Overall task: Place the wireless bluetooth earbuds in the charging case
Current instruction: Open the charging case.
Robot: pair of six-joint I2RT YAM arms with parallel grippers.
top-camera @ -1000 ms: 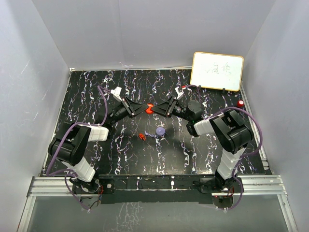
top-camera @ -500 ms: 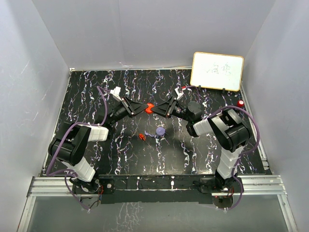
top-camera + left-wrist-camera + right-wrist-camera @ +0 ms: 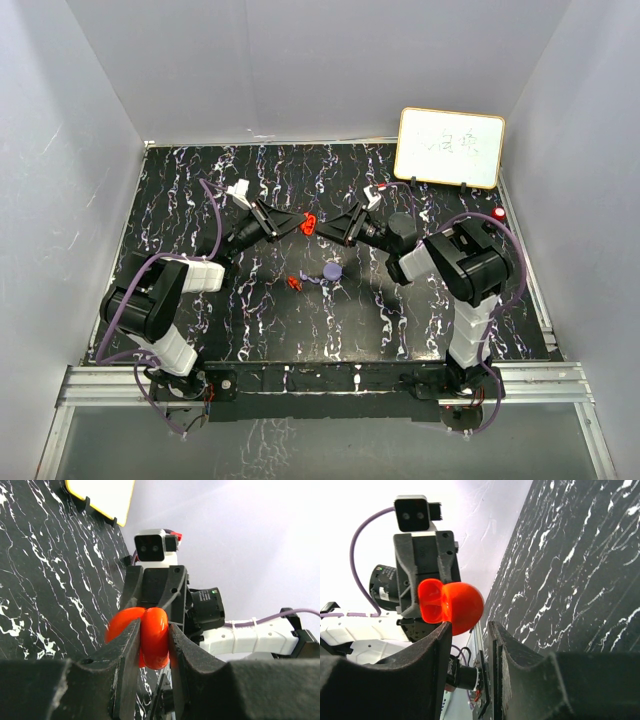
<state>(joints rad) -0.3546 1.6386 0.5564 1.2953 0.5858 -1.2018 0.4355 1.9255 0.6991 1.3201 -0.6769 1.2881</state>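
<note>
Your left gripper point(image 3: 301, 222) is clamped on the red case point(image 3: 152, 640), held aloft; the right gripper point(image 3: 328, 225) stands part-open and empty at its 3 o'clock; the red earbud point(image 3: 294, 282) lies on the table point(image 3: 200, 200) at 6 o'clock from both, nearer your left, too small to judge its axis.

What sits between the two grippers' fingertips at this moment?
A red charging case, clamped in the left gripper and just in front of the open right gripper. The top view and both wrist views show it.
</note>
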